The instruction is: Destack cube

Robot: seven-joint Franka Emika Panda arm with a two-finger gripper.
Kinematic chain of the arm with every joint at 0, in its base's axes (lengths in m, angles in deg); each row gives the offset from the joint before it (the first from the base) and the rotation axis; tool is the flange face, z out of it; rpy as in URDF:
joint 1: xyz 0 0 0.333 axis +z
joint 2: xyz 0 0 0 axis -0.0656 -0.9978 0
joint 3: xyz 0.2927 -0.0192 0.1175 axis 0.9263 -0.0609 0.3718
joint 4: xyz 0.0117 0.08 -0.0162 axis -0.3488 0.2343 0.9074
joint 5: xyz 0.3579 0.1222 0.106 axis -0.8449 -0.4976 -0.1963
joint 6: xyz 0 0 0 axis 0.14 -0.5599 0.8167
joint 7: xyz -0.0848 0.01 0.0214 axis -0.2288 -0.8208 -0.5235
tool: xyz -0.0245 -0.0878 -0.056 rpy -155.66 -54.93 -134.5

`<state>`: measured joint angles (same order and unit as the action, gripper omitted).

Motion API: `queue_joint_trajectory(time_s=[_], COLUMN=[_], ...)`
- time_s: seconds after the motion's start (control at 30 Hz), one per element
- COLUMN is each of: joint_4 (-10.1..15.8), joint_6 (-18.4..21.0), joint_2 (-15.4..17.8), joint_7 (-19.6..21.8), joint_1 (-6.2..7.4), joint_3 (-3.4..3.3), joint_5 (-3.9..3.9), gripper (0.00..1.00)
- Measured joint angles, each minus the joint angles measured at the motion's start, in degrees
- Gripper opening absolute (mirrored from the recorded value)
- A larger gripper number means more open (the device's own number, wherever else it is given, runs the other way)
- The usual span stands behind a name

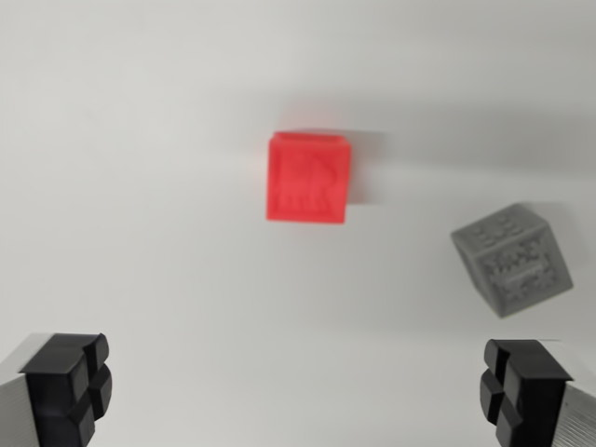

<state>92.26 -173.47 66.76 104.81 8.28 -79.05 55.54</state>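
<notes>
Red cube point(308, 178) ahead of the wide-spread, empty tool point(296, 391).

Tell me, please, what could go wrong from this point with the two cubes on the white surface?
1. The red cube sits well above the midline of the open hand in the wrist view, so closing now would likely grip nothing.
2. The grey cube lies tilted near the finger on the wrist view's right; a descent could nudge it.
3. The picture is blurred, so whether the red cube rests on another cube cannot be told, and depth may be misjudged.
</notes>
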Motion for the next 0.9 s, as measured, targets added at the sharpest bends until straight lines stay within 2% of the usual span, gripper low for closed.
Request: queue_joint_trajectory(time_s=[0.53,0.9], joint_4=[-2.8,-3.5], joint_6=[5.4,6.5], joint_2=[2.6,2.9], joint_7=[0.1,0.1], joint_1=[0.0,0.0], joint_3=[0.0,0.0], joint_5=[0.05,0.05], gripper=[1.0,1.0])
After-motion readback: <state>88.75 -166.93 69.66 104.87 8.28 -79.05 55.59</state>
